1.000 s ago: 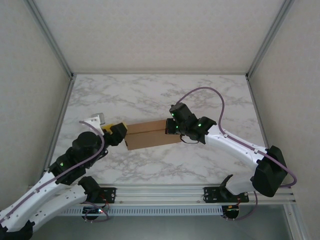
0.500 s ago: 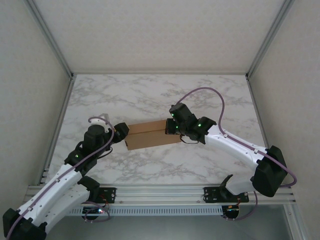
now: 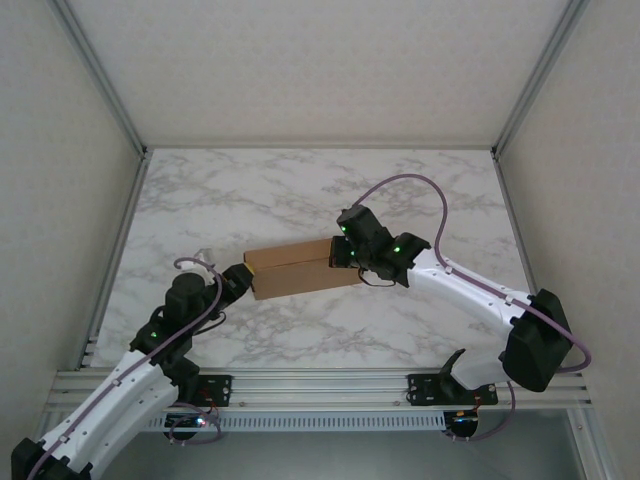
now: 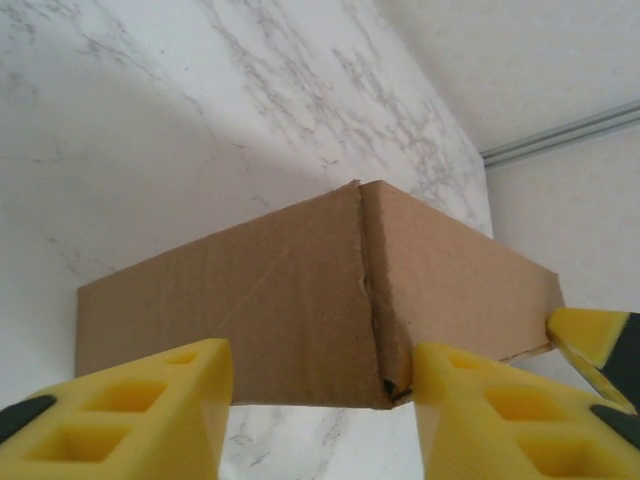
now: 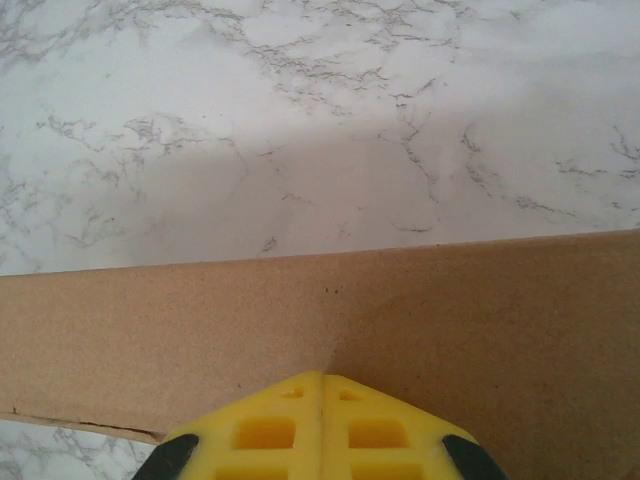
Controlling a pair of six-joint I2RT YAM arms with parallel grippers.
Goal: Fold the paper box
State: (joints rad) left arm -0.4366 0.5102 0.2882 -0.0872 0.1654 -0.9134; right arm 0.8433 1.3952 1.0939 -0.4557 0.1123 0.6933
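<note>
1. The plain brown cardboard paper box (image 3: 298,268) lies across the middle of the grey-veined marble bench (image 3: 250,190), slanting slightly up to the right, with one hand at each end.
2. Your left hand (image 3: 240,280) stands about half wide at the box's left end. In the wrist view its yellow fingers (image 4: 150,410) flank the near corner and do not clamp it.
3. Your right hand (image 3: 338,258) is pinched fully together at the right end, fingertips against the cardboard (image 5: 450,310).
4. Risk: if you close the left hand from here, one finger may catch the open seam at the corner (image 4: 385,385) and pry the panels apart or crush the edge.
5. Risk: pushing from the left could slide or twist the box, since the hold at the right end looks slight.
6. Hard to make out:
   - whether a thin flap is caught between the right fingertips;
   - whether the box rests on the bench or is lifted;
   - the box's right end, which is covered by the right hand from above.
</note>
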